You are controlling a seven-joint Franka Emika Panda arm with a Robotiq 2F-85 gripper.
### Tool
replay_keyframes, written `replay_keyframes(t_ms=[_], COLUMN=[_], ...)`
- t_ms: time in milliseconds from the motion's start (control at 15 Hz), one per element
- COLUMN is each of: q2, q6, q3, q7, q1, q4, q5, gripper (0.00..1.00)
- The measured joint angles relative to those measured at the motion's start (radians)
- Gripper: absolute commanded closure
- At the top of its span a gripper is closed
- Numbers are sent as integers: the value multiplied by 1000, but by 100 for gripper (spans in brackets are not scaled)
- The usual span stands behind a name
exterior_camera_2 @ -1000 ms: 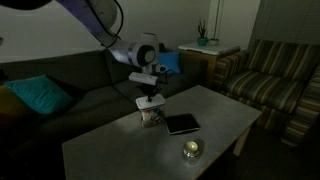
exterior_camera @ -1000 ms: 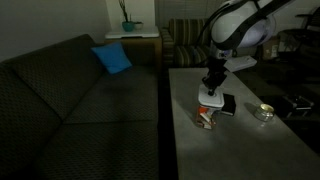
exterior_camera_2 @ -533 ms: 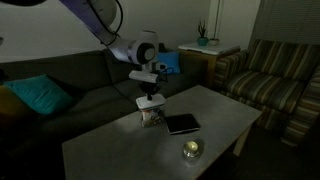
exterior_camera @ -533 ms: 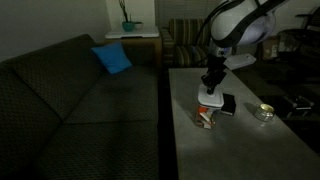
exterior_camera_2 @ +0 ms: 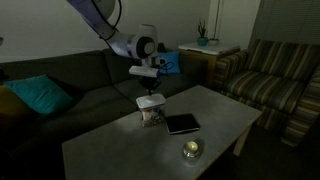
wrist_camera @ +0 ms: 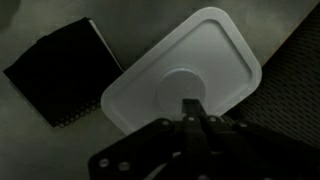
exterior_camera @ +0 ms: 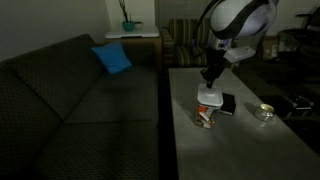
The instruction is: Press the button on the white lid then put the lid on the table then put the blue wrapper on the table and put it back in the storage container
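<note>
White lid [wrist_camera: 190, 70] sits on storage container [exterior_camera: 205, 117], gripper [wrist_camera: 192, 108] hovers just above, pinched closed and empty; lid removal and later steps look undone.

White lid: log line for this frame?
white lid on storage container | gripper shut, above lid | flat black object beside container on table
</note>
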Motion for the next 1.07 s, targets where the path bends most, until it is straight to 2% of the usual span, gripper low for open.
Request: replay_keyframes(t_ms=[600, 667, 1067], q2=[0, 0, 12], q6=[2, 4, 65], q3=[-3, -5, -26], q7=[-40, -40, -39], q1=[0, 0, -1], q4=[-21, -22, -26], q5=[-6, -9, -15], gripper=[4, 0, 0])
